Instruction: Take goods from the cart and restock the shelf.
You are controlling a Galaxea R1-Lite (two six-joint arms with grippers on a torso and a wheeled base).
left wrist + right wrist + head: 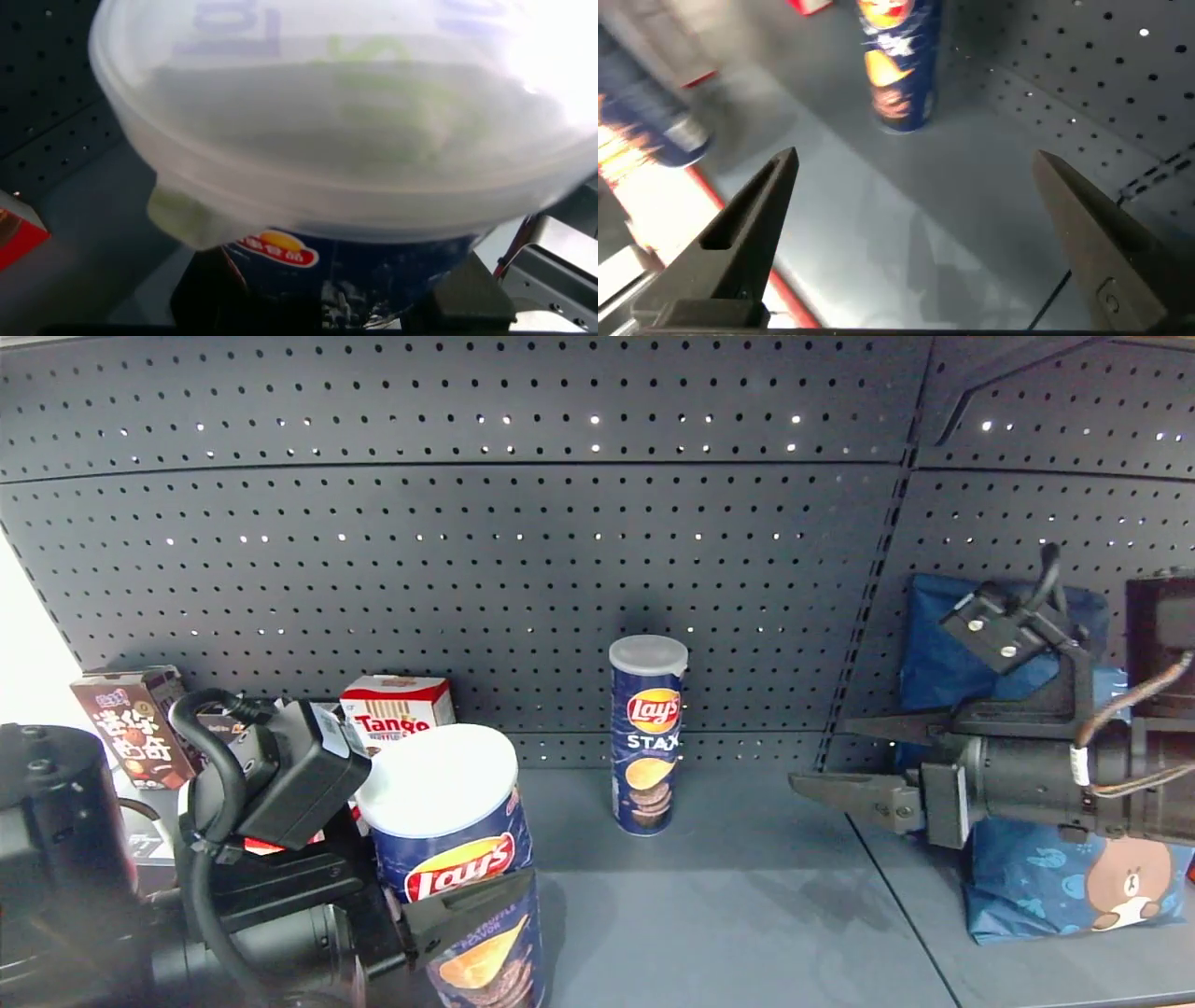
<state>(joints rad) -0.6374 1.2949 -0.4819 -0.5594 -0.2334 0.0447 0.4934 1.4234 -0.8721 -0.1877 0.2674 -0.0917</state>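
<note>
At 7 o'clock in the head view, nearest the camera, the left end effector (446, 896) is clamped around a chip can (448, 803), held upright, probably so it can be set down standing on the shelf (747, 896). At 3 o'clock the right end effector (822, 756) hangs with jaws spread and empty. Farther back, a second can (647, 737) stands near the pegboard. That makes two cans, two snack boxes (397, 714) at 9 o'clock, and two blue bags (1027, 887).

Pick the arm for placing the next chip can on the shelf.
Left. The left gripper holds a chip can above the shelf, near the standing can. The right gripper hangs empty, jaws open, by the blue bags.
</note>
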